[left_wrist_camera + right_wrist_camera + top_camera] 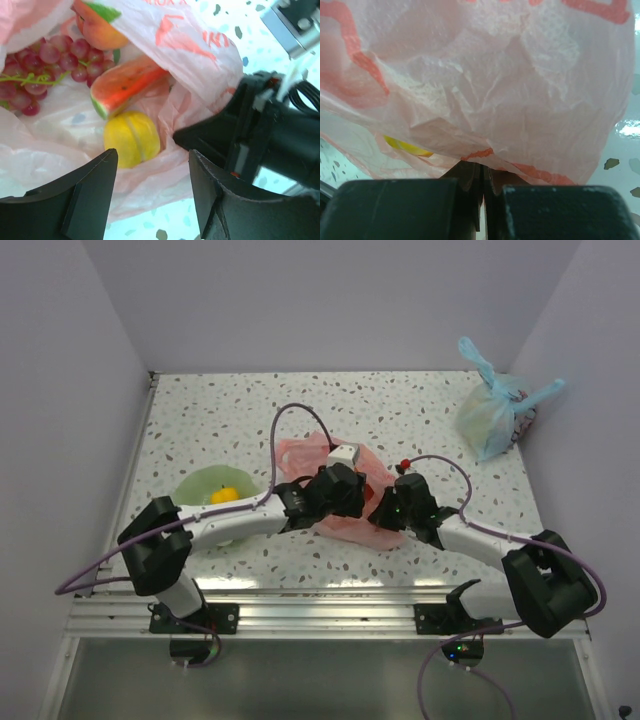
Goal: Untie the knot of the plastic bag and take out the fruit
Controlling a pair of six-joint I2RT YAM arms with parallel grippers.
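Observation:
The pink plastic bag (pixel 300 453) lies mid-table with its mouth open; the knot is out of view. Inside it, the left wrist view shows fruit: a yellow fruit (pixel 131 137), a watermelon slice (pixel 127 85), dark red grapes (pixel 35 65) and a peach (pixel 100 30). My left gripper (pixel 152 152) hangs open just over the bag's near edge, nothing between its fingers (pixel 85 200). It sits above the bag (pixel 352 495) in the top view. My right gripper (pixel 484 167) is shut on a fold of the bag's film (pixel 490 90), at the bag's right side (pixel 385 508).
A green bowl (pixel 195 490) with one orange-yellow fruit (pixel 225 495) stands left of the bag, beside the left arm. A light blue tied bag (pixel 490 410) leans at the far right wall. Walls close in the table on three sides.

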